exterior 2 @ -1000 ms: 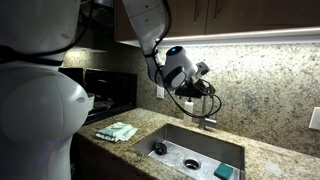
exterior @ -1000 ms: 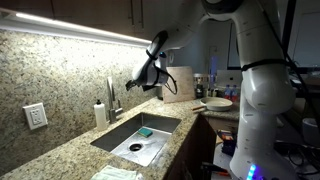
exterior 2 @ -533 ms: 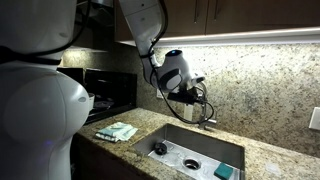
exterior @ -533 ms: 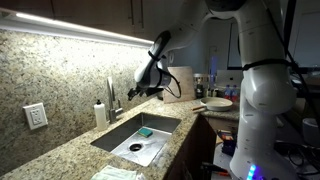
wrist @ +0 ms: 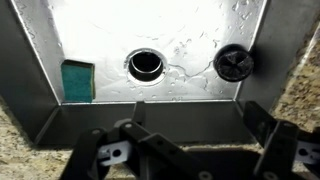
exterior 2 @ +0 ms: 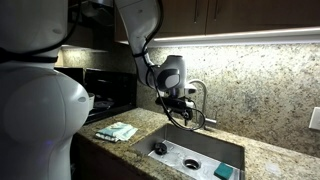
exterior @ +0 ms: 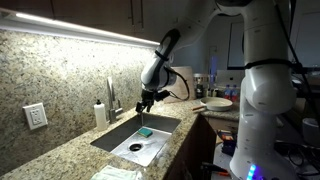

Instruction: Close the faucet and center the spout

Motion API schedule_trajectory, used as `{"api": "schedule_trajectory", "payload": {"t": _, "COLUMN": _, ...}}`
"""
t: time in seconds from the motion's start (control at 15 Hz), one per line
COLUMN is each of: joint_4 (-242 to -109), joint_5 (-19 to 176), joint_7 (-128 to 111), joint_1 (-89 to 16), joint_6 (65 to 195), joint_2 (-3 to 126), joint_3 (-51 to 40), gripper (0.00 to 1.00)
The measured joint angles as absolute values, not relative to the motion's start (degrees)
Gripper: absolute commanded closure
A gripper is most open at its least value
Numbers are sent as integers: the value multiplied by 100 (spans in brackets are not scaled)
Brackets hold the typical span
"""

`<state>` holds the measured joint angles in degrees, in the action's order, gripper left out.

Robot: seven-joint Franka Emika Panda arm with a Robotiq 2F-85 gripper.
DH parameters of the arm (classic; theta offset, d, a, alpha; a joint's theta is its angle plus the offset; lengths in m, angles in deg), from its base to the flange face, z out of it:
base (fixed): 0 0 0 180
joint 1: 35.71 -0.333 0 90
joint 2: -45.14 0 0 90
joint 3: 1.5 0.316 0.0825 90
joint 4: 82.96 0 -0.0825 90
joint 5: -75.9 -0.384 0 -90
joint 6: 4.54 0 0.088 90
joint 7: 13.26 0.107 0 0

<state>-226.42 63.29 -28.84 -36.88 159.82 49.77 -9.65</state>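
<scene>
Moving down and away from the faucet (exterior: 112, 104). The tool (exterior: 146, 100) hangs over the sink (exterior: 112, 143) with nothing held. In the wrist view its fingers (wrist: 108, 152) are spread wide, and the drain (wrist: 145, 64) and sponge (wrist: 77, 80) lie straight below.

The faucet stands off to the tool's side, toward the backsplash, near but apart, no contact. The spout (exterior: 110, 84) tops out slightly above the tool. The lever is too small to read, and I can't tell if water is running.

My take on doing it well:
- Do the lever first. Approach it sideways and push with the flat of one finger; chrome is slick, so don't pinch.
- Then nudge the spout neck slowly until its outlet sits over the middle of the sink.
- Watch the soap bottle (exterior: 100, 114) just beyond the faucet.

Compared with 1 s ago, the tool has dropped from spout-top height and now points down into the sink. The faucet, bottle and sponge are unchanged.
</scene>
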Motion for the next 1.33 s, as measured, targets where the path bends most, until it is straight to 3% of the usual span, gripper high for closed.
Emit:
{"api": "schedule_trajectory", "payload": {"t": 0.53, "joint_4": -22655, "joint_5": 6989, "joint_7": -2792, "joint_1": -3685, "joint_6": 15982, "joint_2": 4397, "joint_3": -336, "gripper": 0}}
{"api": "schedule_trajectory", "payload": {"t": 1.0, "joint_4": -22752, "joint_5": 8137, "joint_7": -2087, "joint_1": -3340, "joint_6": 18105, "joint_2": 4317, "joint_3": -421, "gripper": 0}}
{"api": "schedule_trajectory", "payload": {"t": 1.33, "joint_4": -22685, "joint_5": 8125, "joint_7": -2069, "joint_1": -3342, "joint_6": 18385, "joint_2": 4413, "joint_3": -423, "gripper": 0}}
